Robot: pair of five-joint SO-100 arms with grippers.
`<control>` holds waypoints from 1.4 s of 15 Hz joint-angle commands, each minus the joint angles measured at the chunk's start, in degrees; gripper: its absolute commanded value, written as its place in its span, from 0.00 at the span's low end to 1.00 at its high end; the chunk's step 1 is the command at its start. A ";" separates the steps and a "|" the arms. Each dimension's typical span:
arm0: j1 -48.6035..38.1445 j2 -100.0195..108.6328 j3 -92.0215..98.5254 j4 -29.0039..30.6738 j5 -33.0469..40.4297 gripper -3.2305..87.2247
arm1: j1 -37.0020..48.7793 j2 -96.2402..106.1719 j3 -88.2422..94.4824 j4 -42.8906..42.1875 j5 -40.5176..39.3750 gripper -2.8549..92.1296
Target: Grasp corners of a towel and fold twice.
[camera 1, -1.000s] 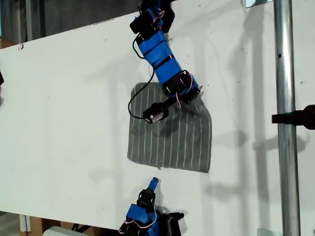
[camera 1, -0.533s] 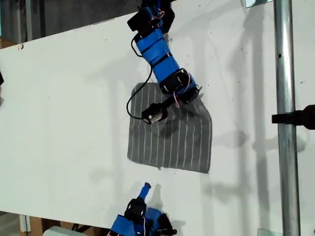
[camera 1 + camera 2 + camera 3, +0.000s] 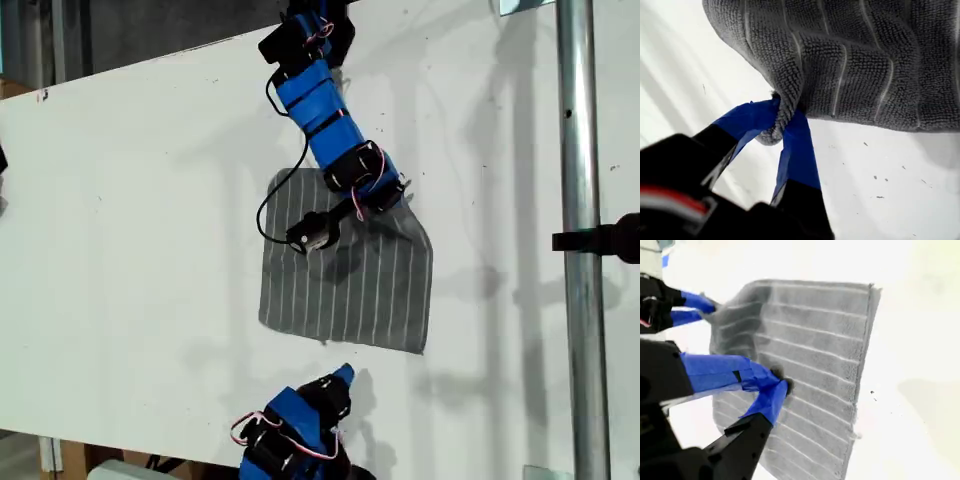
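Pinching a bunched corner [image 3: 776, 126] of the grey striped towel [image 3: 350, 270], my first gripper [image 3: 785, 117] has both blue fingers [image 3: 799, 150] clenched on the cloth, which puckers into a small fold between them. In the exterior view this arm reaches in from the top edge, and its gripper [image 3: 385, 195] sits over the towel's upper corner toward the exterior view's right, where the fabric looks slightly lifted and creased. The rest of the towel lies flat on the white table [image 3: 130, 220], near the middle of that view, its thin white stripes running up and down. My second gripper [image 3: 777, 385] hovers off the towel's lower edge, at the bottom of the exterior view [image 3: 335, 385]; its blue fingertips [image 3: 771, 401] meet at the tips with nothing between them, seen above the striped cloth without gripping it. A metal pole [image 3: 580, 240] stands upright toward the exterior view's right.
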 commanded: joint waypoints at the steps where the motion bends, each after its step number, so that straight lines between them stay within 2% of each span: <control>1: 2.20 -2.64 -4.22 -1.23 -1.05 0.25 | -0.09 1.76 -0.18 -0.97 0.09 0.03; 2: 3.34 -2.90 -3.08 -3.25 -0.88 0.33 | -0.09 1.58 -0.18 -1.32 0.09 0.03; 5: 4.92 -7.47 -0.62 -8.35 0.97 0.35 | -0.35 1.49 -0.18 -1.41 0.26 0.03; 11: 7.12 -24.52 1.41 -17.49 -2.20 0.35 | -0.53 1.41 0.18 -1.49 0.53 0.03; 14: 6.94 -32.70 1.85 -24.17 -3.60 0.34 | -0.62 1.32 0.79 -1.67 0.62 0.03; 15: 6.68 -35.33 1.67 -25.40 -4.13 0.32 | -0.70 1.32 0.88 -1.67 0.62 0.03; 16: 6.06 -37.44 1.49 -25.66 -4.92 0.24 | -0.79 1.32 1.23 -1.76 0.79 0.03; 17: 5.27 -37.97 1.23 -25.49 -5.10 0.08 | -0.79 1.32 1.58 -1.85 0.97 0.03; 18: 4.75 -37.27 0.79 -24.43 -4.83 0.00 | -0.88 1.23 2.11 -2.20 0.97 0.03; 21: 3.78 -36.39 -8.09 -14.68 -2.29 0.00 | -0.70 0.70 2.46 -3.25 0.88 0.03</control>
